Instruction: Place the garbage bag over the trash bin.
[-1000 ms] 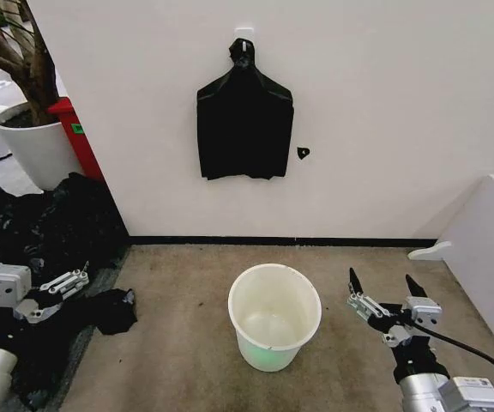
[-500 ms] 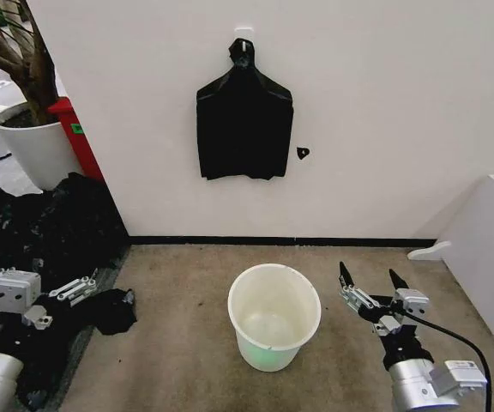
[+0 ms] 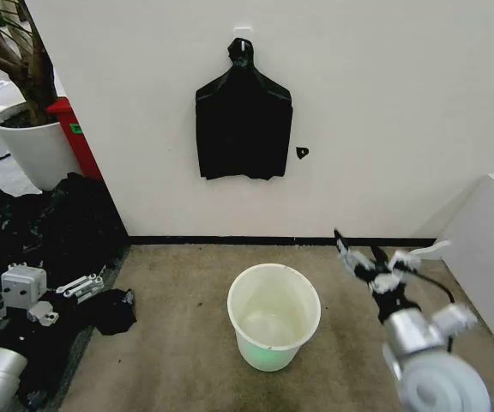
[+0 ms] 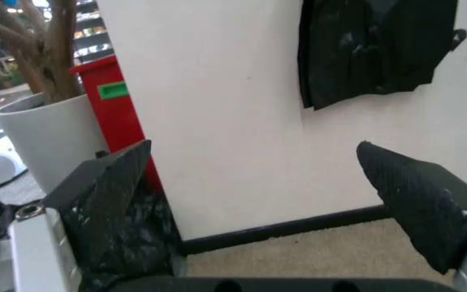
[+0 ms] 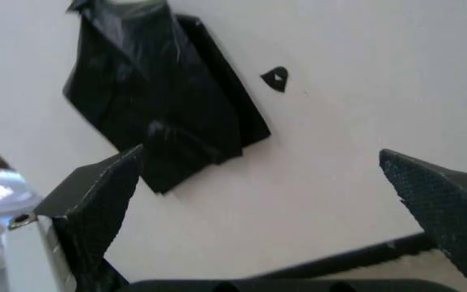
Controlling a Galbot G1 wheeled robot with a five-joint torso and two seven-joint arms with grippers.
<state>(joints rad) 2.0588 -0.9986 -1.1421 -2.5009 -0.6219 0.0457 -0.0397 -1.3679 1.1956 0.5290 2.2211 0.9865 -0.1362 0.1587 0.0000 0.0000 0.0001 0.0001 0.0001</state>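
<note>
The trash bin [image 3: 268, 350], a round white bucket with a pale green tint at its base, stands upright on the beige carpet with nothing in it. The garbage bag hangs from a wall hook. My right gripper [image 3: 376, 245] is open, raised to the right of the bin and a little above its rim, pointing at the wall; its wrist view has the wide-apart fingers [image 5: 259, 152] aimed at the wall. My left gripper [image 3: 93, 281] is open, low at the left over the black plastic, well apart from the bin; its wrist view also gives spread fingers [image 4: 252, 149].
The flat black garbage bag with a knotted top hangs from a wall hook. A heap of black sheeting [image 3: 41, 232] lies at the left, beside a white plant pot [image 3: 37, 150] and a red box [image 3: 77, 133]. A white panel [image 3: 487, 249] stands at the right.
My right gripper has moved and turned toward the wall, staying at about the same height. My left gripper has crept slightly to the right.
</note>
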